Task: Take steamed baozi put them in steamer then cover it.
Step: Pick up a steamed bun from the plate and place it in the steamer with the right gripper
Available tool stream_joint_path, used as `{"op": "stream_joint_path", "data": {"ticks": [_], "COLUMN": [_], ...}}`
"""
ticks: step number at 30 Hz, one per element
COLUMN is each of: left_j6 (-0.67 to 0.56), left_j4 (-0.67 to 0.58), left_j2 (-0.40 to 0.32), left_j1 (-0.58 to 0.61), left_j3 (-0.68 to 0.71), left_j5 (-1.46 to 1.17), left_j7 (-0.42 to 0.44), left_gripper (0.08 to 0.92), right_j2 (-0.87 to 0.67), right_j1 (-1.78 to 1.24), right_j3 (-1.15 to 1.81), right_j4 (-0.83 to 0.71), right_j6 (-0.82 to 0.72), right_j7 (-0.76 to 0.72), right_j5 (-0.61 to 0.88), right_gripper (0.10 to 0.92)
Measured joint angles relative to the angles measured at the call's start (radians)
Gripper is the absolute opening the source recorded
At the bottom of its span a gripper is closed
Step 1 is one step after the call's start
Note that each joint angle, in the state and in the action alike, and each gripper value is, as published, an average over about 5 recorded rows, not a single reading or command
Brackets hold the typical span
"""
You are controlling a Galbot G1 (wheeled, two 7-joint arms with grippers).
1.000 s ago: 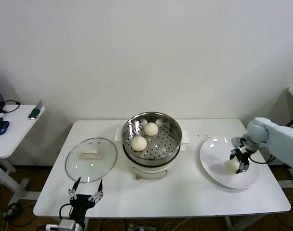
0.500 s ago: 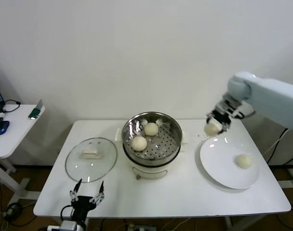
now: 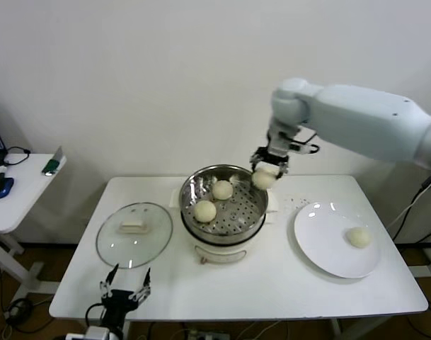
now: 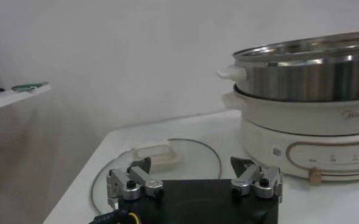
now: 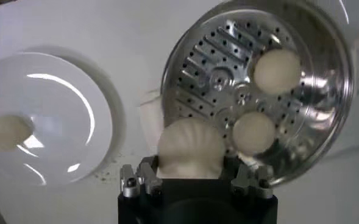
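Claw (image 3: 125, 285) of the left arm sits nearest, low at the front edge of the white table (image 3: 272, 283), its fingers spread wide and holding nothing. Just beyond it the cover (image 3: 134, 234), a clear glass lid with a cream bar handle, lies flat on the table to the left of the steamer (image 3: 223, 205). On the robot's right a white plate (image 3: 328, 248) rests on the table with one baozi (image 3: 357, 237) on it, toward its right side.

The steamer stands mid-table, uncovered, a shiny steel pot on a white base. Two baozi lie on its perforated tray: one (image 3: 204, 211) toward the front left, one (image 3: 222, 189) behind it nearer the middle.

Above the steamer's rear right rim hangs the right claw (image 3: 267, 170), reaching down from the big white arm, closed on a third baozi (image 3: 263, 180). The right wrist view shows this bun (image 5: 191, 146) pinched between the fingers, over the pot's edge, with the plate off to the side.
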Motion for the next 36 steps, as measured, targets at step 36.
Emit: {"op": "stream_joint_path", "data": {"ticks": [36], "left_j6": [-0.016], "left_j4": [0.002], "left_j2": [0.012], "left_j1": [0.015], "left_j3": [-0.019], "left_j5": [-0.015], "left_j7": [-0.002], "left_gripper": [0.823], "right_j2": [0.121], "right_j1": [-0.165], "right_j3": [0.051], "right_j4": [0.030], "right_j6": [0.094], "right_j7": [0.037], "right_j5": [-0.190], "right_gripper": [0.823]}}
